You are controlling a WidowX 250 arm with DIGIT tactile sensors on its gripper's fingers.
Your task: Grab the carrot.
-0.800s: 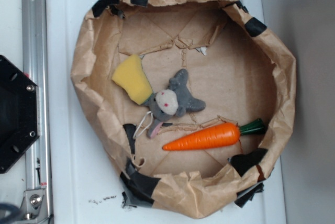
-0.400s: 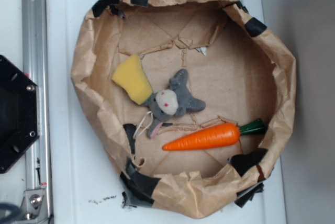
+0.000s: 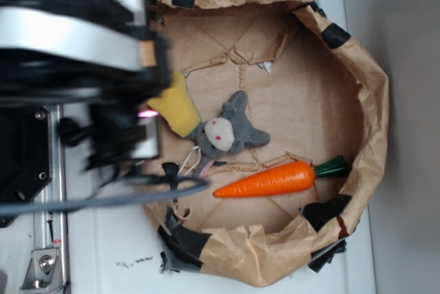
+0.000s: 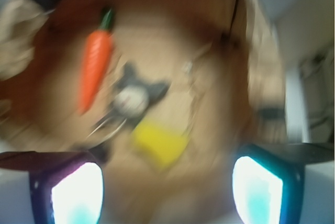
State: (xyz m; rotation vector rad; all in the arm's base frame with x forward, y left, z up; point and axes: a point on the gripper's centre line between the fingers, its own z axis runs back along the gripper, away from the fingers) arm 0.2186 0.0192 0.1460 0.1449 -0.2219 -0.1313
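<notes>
Carrot (image 3: 275,180) lies in paper bowl (image 3: 371,102) w/ nothing touching it; gripper (image 4: 167,182) spread wide, empty.

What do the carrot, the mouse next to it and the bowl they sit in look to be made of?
Carrot: likely hard plastic, smooth and glossy, with a light streak along its orange body and a dark green stem. Mouse: plush fabric, fuzzy grey with soft, matte edges. Bowl: crumpled brown paper, creased and matte, its rim patched with what looks like black tape.
</notes>
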